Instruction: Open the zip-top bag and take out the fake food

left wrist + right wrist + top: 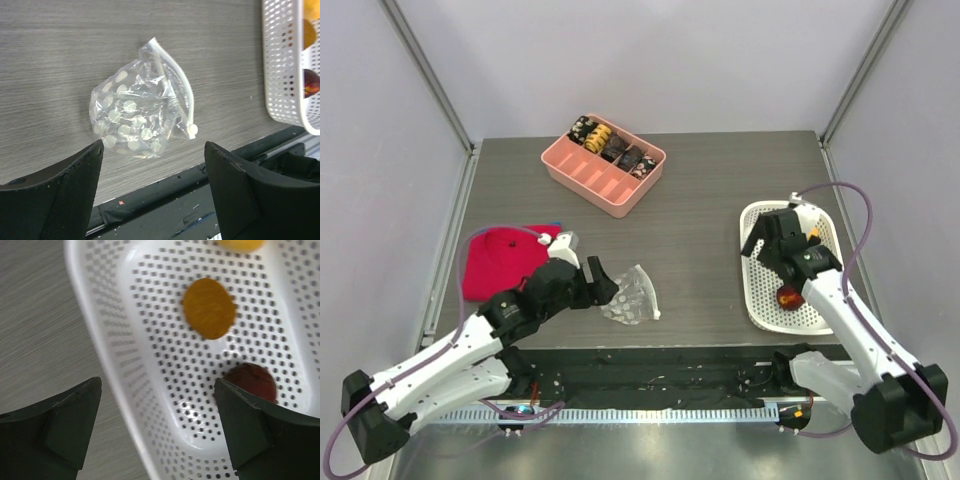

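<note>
Clear crinkled plastic with white dots: the zip-top bag (140, 117) lies flat on the table, close to the near edge and left of the middle, its white zip strip curving along the side toward the right edge. Whether the zip is parted I cannot tell.

My left pincer (152, 170) hangs low just on the near-left side of the bag with its two fingers spread wide. It has hold of nothing, and the bag sits just beyond the fingertips.

My right pincer (157, 390) is over the white perforated basket (125, 365), which stands by the right edge of the table, nearer the near corner. Its fingers are as far apart as they go and grip nothing.

The fake food lies inside that basket: the orange piece (209, 307) rests on the basket floor, and the dark red piece (250, 382) is near it, partly hidden behind my right finger. A yellowish piece (235, 244) shows at the basket's far end, cut off by the frame.

A red cloth (500, 262) lies by the left edge, and a pink divided tray (603, 165) sits at the far edge near the middle.
</note>
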`<state>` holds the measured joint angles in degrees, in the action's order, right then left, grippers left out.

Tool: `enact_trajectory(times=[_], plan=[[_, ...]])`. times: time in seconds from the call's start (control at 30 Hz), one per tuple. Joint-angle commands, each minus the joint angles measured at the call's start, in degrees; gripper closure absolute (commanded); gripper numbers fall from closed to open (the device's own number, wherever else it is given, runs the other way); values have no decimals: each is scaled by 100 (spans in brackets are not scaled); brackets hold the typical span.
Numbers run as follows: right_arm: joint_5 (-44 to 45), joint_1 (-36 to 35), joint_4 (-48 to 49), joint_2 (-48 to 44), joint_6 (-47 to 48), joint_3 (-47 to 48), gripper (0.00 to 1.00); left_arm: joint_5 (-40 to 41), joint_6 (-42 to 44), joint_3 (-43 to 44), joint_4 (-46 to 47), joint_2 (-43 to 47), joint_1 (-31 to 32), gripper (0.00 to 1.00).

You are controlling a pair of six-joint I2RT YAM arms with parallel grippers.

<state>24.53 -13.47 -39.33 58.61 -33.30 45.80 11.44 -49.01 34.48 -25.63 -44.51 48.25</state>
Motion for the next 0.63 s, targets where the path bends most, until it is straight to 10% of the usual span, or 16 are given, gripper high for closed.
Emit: enact_trajectory(times=[0.0,0.6], plan=[[-255,-883,224,-517,-308,333,0,-107,146,244,233,504,-17,18],[-1238,-2054,1779,-1869,-169,-546,0,605,147,-389,919,3114,-9,7]])
